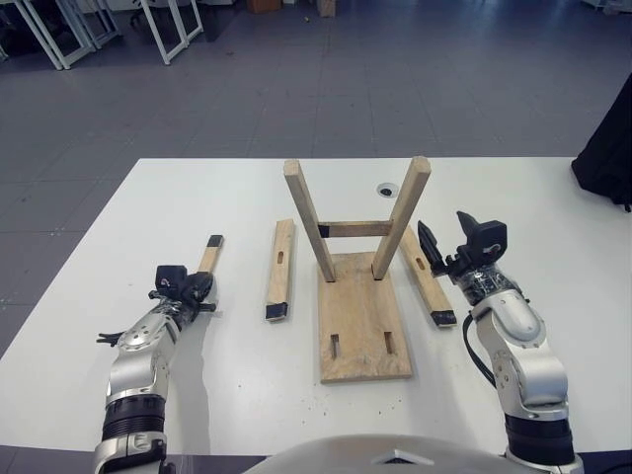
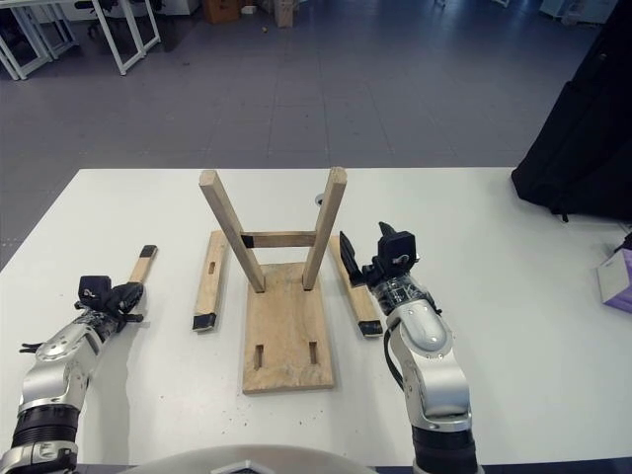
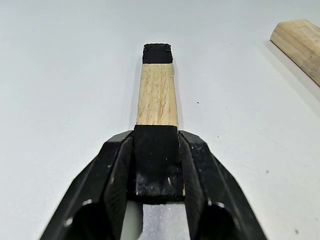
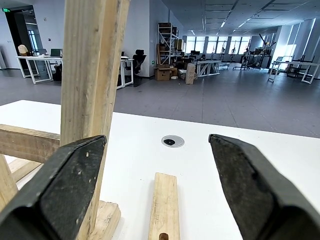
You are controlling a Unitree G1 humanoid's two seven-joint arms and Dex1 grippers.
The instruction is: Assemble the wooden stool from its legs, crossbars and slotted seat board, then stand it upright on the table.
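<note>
The slotted seat board (image 1: 363,321) lies flat mid-table. Two legs (image 1: 308,219) stand tilted in its far slots, joined by a crossbar (image 1: 357,228). One loose leg (image 1: 280,267) lies to the left of the board, another loose leg (image 1: 427,276) to its right. A short crossbar (image 3: 157,95) with black ends lies at the far left; my left gripper (image 3: 156,170) is shut on its near black end. My right gripper (image 4: 160,192) stands open well above the right loose leg (image 4: 164,205), beside the standing right leg (image 4: 92,75).
A round cable hole (image 1: 389,188) sits in the table behind the standing legs. A black bag (image 1: 607,148) hangs off the table's far right, and a purple box (image 2: 617,276) is at the right edge. The near table has bare room.
</note>
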